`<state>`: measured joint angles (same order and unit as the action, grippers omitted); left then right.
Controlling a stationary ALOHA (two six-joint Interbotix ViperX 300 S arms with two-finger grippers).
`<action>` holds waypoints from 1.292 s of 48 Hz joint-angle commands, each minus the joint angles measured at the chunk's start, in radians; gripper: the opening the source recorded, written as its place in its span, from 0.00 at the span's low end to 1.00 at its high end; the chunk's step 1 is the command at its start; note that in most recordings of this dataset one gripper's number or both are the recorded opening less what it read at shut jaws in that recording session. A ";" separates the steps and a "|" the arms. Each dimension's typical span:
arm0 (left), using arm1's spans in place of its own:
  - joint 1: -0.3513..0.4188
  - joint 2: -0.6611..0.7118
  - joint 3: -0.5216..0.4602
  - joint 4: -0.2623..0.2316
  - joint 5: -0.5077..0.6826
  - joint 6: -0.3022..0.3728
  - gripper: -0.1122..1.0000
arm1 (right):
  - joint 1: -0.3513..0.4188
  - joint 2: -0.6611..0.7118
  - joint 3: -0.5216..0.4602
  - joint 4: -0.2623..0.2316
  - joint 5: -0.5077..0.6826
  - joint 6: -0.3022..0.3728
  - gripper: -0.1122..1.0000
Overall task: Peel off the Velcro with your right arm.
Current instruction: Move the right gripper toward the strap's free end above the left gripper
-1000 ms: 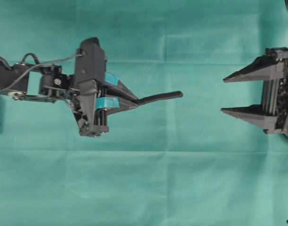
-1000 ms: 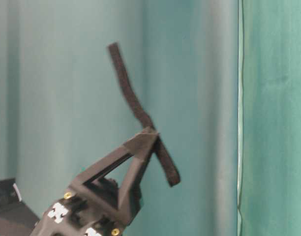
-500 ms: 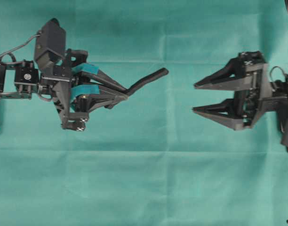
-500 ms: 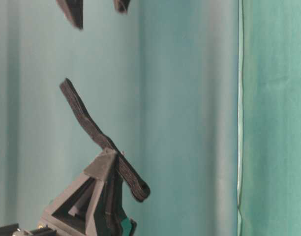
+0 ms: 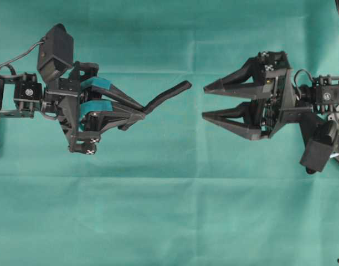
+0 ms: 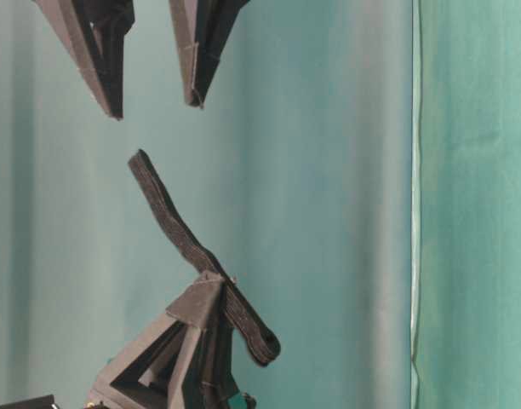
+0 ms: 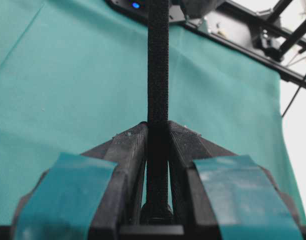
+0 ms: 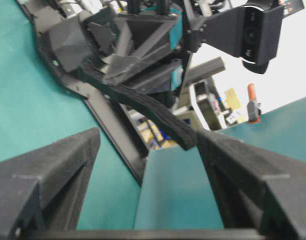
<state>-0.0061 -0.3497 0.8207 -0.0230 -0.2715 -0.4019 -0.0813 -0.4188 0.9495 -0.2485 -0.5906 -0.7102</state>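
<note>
A teal cloth (image 5: 169, 221) covers the whole work surface and hangs as a backdrop in the table-level view. In the overhead view the left arm (image 5: 25, 97) reaches in from nine o'clock, carrying its black wrist camera housing (image 5: 54, 49) at about eleven o'clock of its own gripper, while the right arm (image 5: 319, 100) enters from three o'clock. The right gripper (image 5: 204, 102) has its two plain dark pointed fingers (image 5: 236, 83) spread wide apart, holding nothing, tips aimed toward nine o'clock. The left gripper (image 5: 142, 111), with teal tape (image 5: 97, 84) on its fingers, is clamped together on the Velcro (image 5: 168, 95). That black strip is pinched near its lower end and juts from the left fingertips toward two o'clock, bending slightly, its free end near the upper right fingertip but clear of it. From the table-level camera the strip (image 6: 171, 221) rises toward eleven o'clock from the left fingertips, its top just below the gap between the right fingers at twelve o'clock, a short tail poking out at five o'clock.
</note>
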 commanded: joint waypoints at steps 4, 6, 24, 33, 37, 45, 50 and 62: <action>0.003 -0.018 -0.009 -0.002 -0.011 0.000 0.19 | -0.018 0.000 -0.023 0.003 -0.026 -0.006 0.51; 0.003 -0.017 -0.009 -0.003 -0.011 0.000 0.19 | -0.021 0.005 -0.025 0.003 -0.035 -0.009 0.51; 0.003 -0.018 -0.008 -0.002 -0.011 -0.002 0.19 | -0.049 0.052 -0.034 -0.002 -0.084 -0.014 0.41; 0.003 -0.017 -0.005 -0.002 -0.011 0.000 0.19 | -0.049 0.077 -0.051 -0.003 -0.086 -0.014 0.19; 0.003 -0.017 -0.005 -0.002 -0.011 0.000 0.19 | -0.049 0.086 -0.060 -0.003 -0.086 -0.014 0.19; 0.003 -0.018 0.000 -0.003 -0.011 0.000 0.19 | -0.049 0.097 -0.075 -0.003 -0.086 -0.017 0.19; 0.003 -0.017 0.002 -0.002 -0.011 0.000 0.19 | -0.049 0.098 -0.078 -0.003 -0.086 -0.029 0.19; 0.003 -0.017 0.005 -0.002 -0.011 0.000 0.19 | -0.049 0.098 -0.077 -0.003 -0.087 -0.044 0.19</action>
<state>-0.0046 -0.3513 0.8345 -0.0245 -0.2730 -0.4019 -0.1273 -0.3145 0.8958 -0.2516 -0.6673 -0.7532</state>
